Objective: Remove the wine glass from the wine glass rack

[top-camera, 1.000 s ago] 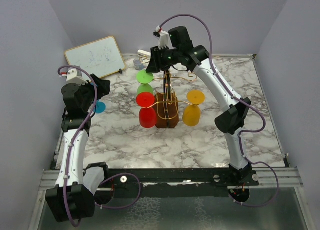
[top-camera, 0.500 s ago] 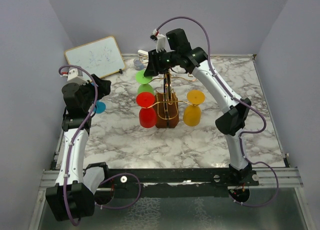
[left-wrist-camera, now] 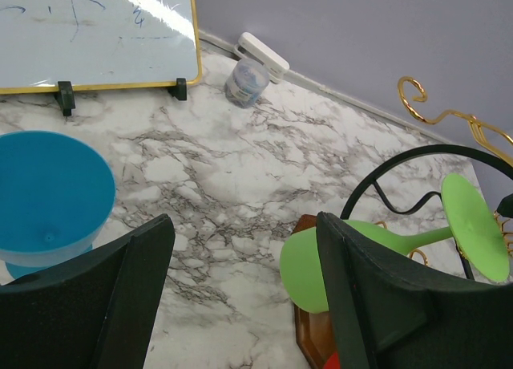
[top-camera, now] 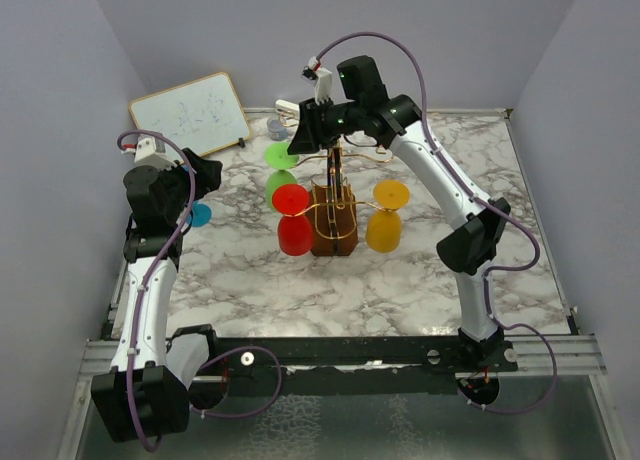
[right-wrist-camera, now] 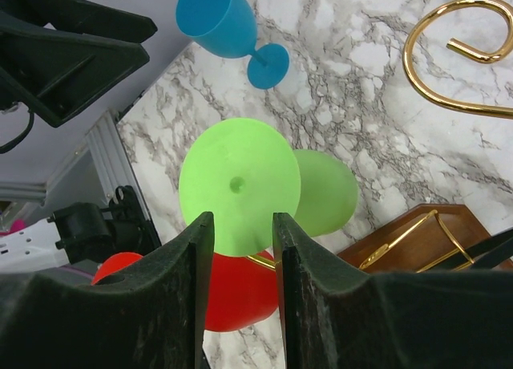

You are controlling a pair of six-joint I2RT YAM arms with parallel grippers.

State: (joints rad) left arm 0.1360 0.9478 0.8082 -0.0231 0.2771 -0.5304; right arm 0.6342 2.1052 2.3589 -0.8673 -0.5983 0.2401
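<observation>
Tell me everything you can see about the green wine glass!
The green wine glass is bright lime and looks like plastic, with a round flat foot, a thin stem and a rounded bowl. It is tilted, foot high and bowl low, at the far-left side of the wine glass rack. The right tool is close over its foot, fingers apart; whether it touches cannot be told.

The top camera looks down from high at the near side over the whole counter (top-camera: pixel 400 280). Both wrist cameras sit close in, each showing the green wine glass (right-wrist-camera: pixel 239 184).
</observation>
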